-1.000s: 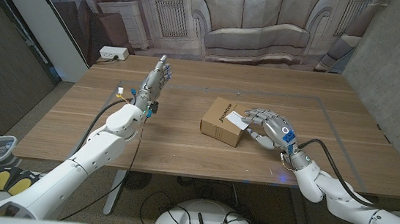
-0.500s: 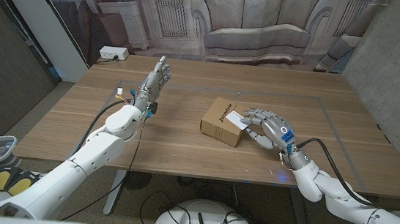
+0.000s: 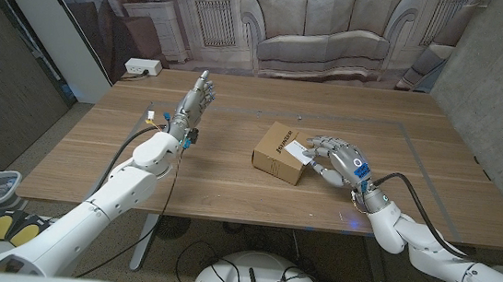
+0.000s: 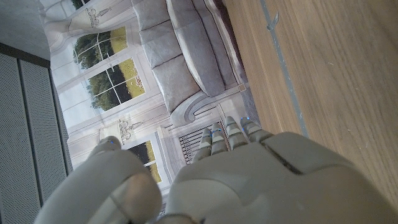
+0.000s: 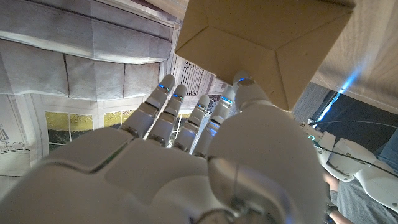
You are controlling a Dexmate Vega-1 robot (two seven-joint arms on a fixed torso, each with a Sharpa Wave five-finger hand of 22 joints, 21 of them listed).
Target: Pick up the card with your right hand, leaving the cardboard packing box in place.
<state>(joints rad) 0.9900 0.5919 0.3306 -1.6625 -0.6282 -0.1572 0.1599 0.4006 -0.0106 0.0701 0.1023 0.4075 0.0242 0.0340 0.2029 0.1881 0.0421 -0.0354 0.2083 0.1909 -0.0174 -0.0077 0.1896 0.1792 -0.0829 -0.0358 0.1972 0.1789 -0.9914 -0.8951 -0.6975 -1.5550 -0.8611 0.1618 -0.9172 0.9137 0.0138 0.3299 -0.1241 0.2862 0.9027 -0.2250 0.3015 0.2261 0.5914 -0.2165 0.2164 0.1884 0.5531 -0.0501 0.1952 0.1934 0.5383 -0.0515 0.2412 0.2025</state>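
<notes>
Nothing has moved: right hand (image 3: 338, 159) fingers rest on one card (image 3: 296, 149) atop one box (image 3: 280, 151); grasp unclear.

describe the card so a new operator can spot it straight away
On the wooden table, find the brown cardboard box right of centre, by the right hand. The card is the small white rectangle on the box's top, at the edge nearest that hand's fingertips. It is the one white thing against the brown.
</notes>
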